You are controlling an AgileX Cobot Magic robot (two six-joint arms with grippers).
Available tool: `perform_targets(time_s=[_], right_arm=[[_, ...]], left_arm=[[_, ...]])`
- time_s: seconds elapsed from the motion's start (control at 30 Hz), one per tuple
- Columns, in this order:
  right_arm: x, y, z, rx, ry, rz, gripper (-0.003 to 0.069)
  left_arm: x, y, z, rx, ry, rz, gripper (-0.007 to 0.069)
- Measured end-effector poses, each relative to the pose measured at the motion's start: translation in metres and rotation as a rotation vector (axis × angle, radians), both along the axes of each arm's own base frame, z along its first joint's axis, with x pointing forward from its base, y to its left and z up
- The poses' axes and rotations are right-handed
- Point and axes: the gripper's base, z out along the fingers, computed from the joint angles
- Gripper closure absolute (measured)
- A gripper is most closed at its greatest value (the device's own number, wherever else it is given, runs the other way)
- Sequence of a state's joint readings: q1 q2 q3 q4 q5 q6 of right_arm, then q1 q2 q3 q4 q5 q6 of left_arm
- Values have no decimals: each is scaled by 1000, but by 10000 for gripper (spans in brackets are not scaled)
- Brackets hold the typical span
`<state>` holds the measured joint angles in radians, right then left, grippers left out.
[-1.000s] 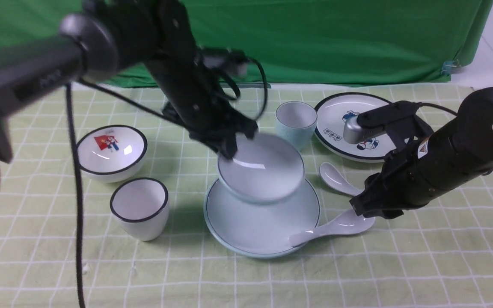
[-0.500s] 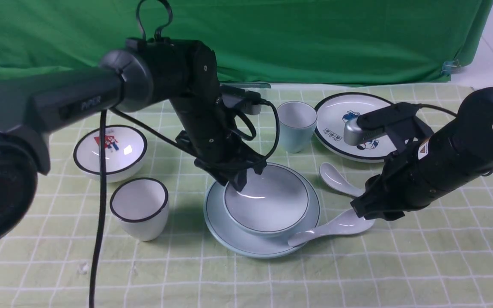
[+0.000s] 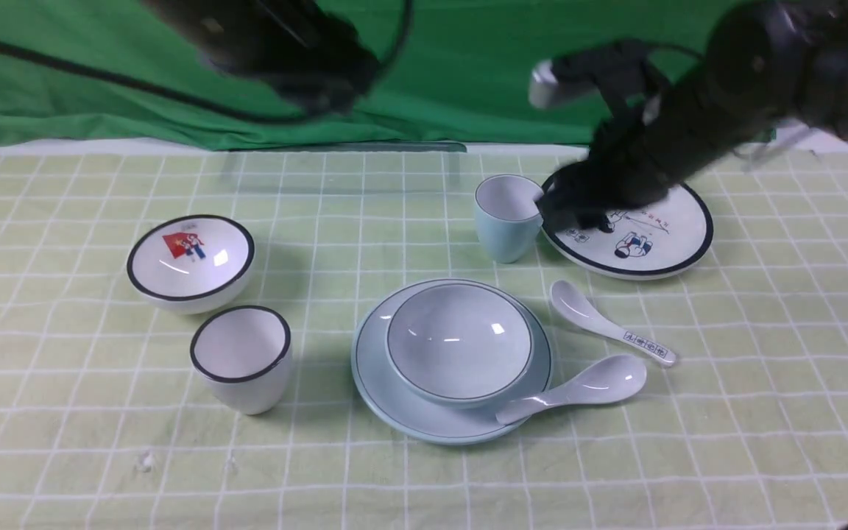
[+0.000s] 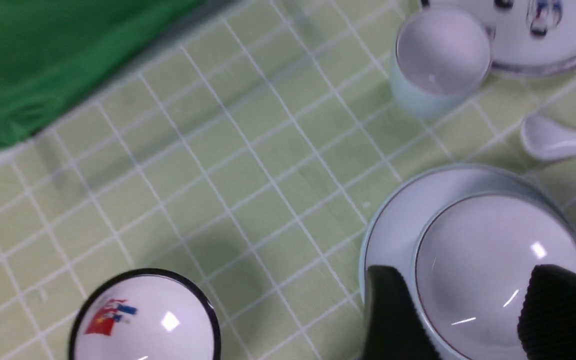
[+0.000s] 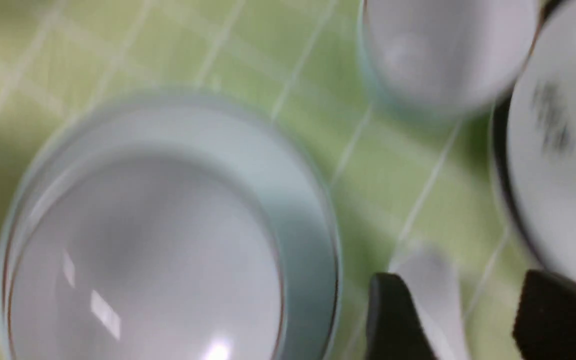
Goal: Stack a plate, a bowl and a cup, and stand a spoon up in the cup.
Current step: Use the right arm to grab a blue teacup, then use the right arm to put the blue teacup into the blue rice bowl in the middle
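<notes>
The spoon (image 3: pixel 578 389) lies flat on the tabletop (image 3: pixel 63 412), long axis roughly left-right: handle tip at the plate (image 3: pixel 369 368) rim, scoop pointing right. Both arms' jaws stand apart, empty.

Front cam looks fwd; right wrist cam close above bowl (image 3: pixel 459 342), left one higher up.

**Glossy Glaze, Matt Cloth**

The pale blue round ceramic plate (image 3: pixel 424 421) and the pale blue shallow ceramic bowl (image 3: pixel 459 342) are smooth and glossy, catching bright glints. The plain white ceramic soup spoon (image 3: pixel 601 379) shines likewise. The pale green checked tablecloth (image 3: pixel 726 456) looks matt and soft. The green backdrop cloth (image 3: pixel 468 73) is matt and creased.
</notes>
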<state>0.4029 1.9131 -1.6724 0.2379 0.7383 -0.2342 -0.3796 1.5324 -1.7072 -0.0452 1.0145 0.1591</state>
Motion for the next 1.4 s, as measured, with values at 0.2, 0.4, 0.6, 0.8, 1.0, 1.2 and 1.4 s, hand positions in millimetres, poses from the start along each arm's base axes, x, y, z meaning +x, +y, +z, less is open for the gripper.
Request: perform_targets(time_s=[0.2,0.4,0.6,0.8,1.0,1.2,1.4], right_arm=[[56,13,-11,46,-41,-47,204],[84,12,-44,33,-24,-76,212],[89,12,-67,9,20,-74,419],[84,7,-48,-22,15,-29,598],[55,10,23,-15,-11,30,598],[2,54,32,-70,50,191,598],[-26,88,-32,-181,178,289,598]], left_arm=[[-72,52,29,-27,-108,114,459],[-135,98,9,56,-147,261,484],[-196,128,-31,45,-244,452,486],[-218,129,-90,16,-259,444,486],[-219,126,-147,-78,-191,477,484],[-214,122,-145,-171,-271,471,477],[-214,120,-144,-223,-273,472,475]])
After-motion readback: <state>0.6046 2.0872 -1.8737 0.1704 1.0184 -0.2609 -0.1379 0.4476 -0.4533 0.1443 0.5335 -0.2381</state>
